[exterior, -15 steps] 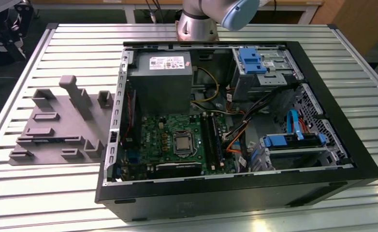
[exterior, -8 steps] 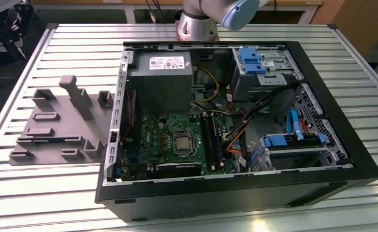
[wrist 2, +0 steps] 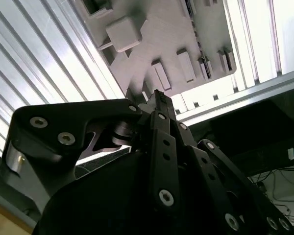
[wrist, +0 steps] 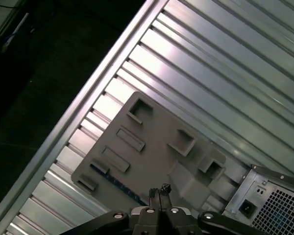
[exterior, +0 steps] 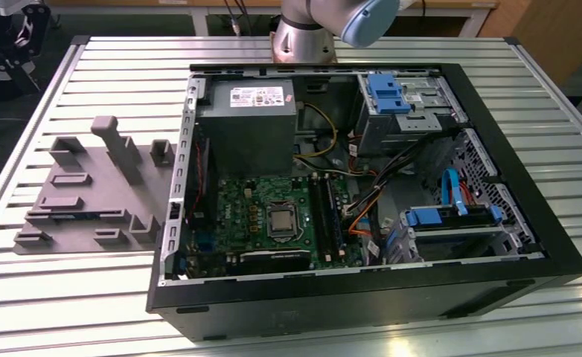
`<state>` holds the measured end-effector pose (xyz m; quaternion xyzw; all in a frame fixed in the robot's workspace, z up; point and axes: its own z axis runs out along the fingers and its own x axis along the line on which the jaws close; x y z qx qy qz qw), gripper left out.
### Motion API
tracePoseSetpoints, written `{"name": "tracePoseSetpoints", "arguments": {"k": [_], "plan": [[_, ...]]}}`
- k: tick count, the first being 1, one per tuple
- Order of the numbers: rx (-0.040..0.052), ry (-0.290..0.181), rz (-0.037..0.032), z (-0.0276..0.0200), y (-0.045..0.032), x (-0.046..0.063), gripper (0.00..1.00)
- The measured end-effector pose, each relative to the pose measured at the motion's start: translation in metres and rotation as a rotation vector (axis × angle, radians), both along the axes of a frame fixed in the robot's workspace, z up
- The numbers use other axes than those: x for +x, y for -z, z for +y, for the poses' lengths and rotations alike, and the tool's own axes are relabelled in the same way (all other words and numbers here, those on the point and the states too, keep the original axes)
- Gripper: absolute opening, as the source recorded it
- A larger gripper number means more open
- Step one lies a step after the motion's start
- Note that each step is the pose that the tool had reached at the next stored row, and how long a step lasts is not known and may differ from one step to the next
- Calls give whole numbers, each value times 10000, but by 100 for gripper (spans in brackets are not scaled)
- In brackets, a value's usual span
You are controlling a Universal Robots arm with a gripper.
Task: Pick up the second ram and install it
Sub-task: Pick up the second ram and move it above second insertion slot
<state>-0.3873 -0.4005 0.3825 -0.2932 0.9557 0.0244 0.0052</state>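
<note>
The second ram [exterior: 76,216] is a thin dark stick with bluish labels. It stands on edge in a slot of the grey fixture [exterior: 92,186], on the table at the exterior view's left. In the first wrist view the same ram [wrist: 113,180] lies along the fixture's edge, close to my gripper [wrist: 159,190]. The gripper hangs well above the fixture, its two fingertips pressed together and shut on nothing. In the second wrist view the gripper [wrist 2: 157,95] points at the fixture [wrist 2: 157,34]. The motherboard's long black slots [exterior: 323,212] sit inside the open computer case.
The open black computer case [exterior: 529,245] lies on the slatted metal table [exterior: 103,67], with a grey power supply [exterior: 246,123], blue drive brackets [exterior: 385,93] and loose cables inside. The arm's base [exterior: 311,33] stands behind the case. The fixture has one tall upright post [exterior: 112,145].
</note>
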Motion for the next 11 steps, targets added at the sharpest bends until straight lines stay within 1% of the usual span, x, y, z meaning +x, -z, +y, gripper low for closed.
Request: {"name": "tracePoseSetpoints", "arguments": {"k": [6, 11], "plan": [[-1, -862, 1, 0, 1, 0, 11], [-1, -1385, 2, -2, 1, 0, 11]]}}
